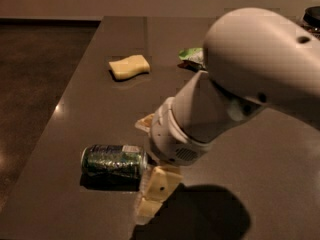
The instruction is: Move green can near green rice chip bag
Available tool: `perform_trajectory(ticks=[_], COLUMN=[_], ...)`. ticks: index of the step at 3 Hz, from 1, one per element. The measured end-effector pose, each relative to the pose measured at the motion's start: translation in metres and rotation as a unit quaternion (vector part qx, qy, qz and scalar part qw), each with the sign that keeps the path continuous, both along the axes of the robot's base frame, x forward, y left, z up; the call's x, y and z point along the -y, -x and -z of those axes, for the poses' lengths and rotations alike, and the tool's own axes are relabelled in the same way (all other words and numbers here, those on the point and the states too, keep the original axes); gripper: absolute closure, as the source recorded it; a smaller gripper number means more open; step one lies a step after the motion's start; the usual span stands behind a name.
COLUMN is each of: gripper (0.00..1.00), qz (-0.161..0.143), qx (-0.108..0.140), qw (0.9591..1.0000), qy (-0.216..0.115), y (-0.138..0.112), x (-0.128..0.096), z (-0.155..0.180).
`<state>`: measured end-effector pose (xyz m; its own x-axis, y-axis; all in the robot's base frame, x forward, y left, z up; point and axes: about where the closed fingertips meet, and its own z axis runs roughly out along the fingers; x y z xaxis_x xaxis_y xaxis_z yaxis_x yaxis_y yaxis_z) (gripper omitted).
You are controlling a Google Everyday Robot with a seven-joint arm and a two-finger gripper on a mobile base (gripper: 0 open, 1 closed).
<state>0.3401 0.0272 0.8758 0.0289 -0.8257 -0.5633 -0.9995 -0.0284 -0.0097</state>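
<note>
The green can [112,161] lay on its side at the lower left of the dark table [90,109]. The gripper [145,166] sat at its right end, fingers spread. Well apart, at upper centre, the green rice chip bag [191,55] showed partly behind the arm [250,74], with a yellow sponge [129,66] to its left.

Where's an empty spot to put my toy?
Bare table lies between the sponge and the green can. It's crowded at the can's right end, where the end effector sits, and the arm hides most of the green rice chip bag.
</note>
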Motion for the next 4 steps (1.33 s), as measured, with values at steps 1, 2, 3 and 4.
perform_trajectory(ticks=[1,2,3,4], gripper=[0.0,0.0,0.0,0.17], qz=[-0.005,0.013,0.023,0.032], qx=[0.002,0.012,0.024,0.027], qw=[1.0,0.9998,0.9991,0.9981], qy=[-0.001,0.012,0.027,0.046], y=[-0.007,-0.021,-0.03,-0.035], x=[-0.024,-0.031,-0.032,-0.027], z=[0.0,0.014,0.023,0.029])
